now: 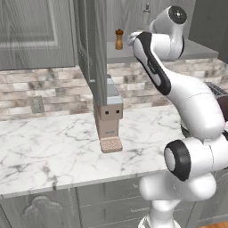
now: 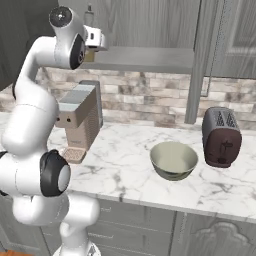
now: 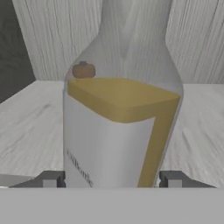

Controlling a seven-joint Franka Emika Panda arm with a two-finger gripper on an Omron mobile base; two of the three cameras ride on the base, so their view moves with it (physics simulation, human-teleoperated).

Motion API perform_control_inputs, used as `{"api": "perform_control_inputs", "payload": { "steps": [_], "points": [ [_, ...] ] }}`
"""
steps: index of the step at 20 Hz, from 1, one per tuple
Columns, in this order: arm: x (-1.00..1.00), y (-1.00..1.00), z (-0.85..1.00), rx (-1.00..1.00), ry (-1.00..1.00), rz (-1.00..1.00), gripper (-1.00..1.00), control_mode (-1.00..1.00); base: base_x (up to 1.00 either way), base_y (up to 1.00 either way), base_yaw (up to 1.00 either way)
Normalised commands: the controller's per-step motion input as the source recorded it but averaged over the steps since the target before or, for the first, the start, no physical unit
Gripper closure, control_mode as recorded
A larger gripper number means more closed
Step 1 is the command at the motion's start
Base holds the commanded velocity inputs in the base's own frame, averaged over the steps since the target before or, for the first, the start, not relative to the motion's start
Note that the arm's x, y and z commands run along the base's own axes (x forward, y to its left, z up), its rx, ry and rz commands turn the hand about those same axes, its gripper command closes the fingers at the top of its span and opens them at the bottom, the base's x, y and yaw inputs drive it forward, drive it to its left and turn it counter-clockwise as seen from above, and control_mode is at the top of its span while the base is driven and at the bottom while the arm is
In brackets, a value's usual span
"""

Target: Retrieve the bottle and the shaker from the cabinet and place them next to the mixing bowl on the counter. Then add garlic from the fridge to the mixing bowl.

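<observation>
A: The hand [image 3: 112,181] stood wide open with the bottle [image 3: 120,113] set squarely between its two fingertips [image 3: 51,179]; neither tip looked to be pressing the glass, so nothing was held yet.

B: Then the closing mattered most; I judged the tips should meet the body low on the pale label, level with each other, since smooth glass would slip under a skewed pinch.

A: Agreed; the bottle stood upright on the shelf inside the cabinet [image 1: 95,49], and the shaker [image 1: 119,39] stood near it on the same shelf, seen brown through the glass.

B: So the lift probably wanted to be straight up a little, then drawn back out past the open door; swinging sideways risked knocking the shaker over.

A: The mixing bowl [image 2: 174,160] sat below on the tabletop [image 2: 125,165], between the coffee machine [image 2: 80,120] and the toaster [image 2: 222,136]; bare marble lay beside it for setting the bottle down.
</observation>
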Motion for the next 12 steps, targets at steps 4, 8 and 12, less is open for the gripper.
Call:
{"api": "perform_control_inputs", "payload": {
  "steps": [4, 8, 12],
  "points": [
    [-1.0, 0.0, -0.13, 0.01, 0.0, 0.0, 1.0, -1.0, 0.0, 0.0, 0.0],
    [-1.0, 0.0, -0.3, 0.0, 0.0, 0.0, 1.0, -1.0, 0.0, 0.0, 0.0],
    [-1.0, 0.0, -0.53, 0.0, 0.04, 0.0, 1.0, -1.0, 0.0, 0.0, 0.0]
  ]
}}
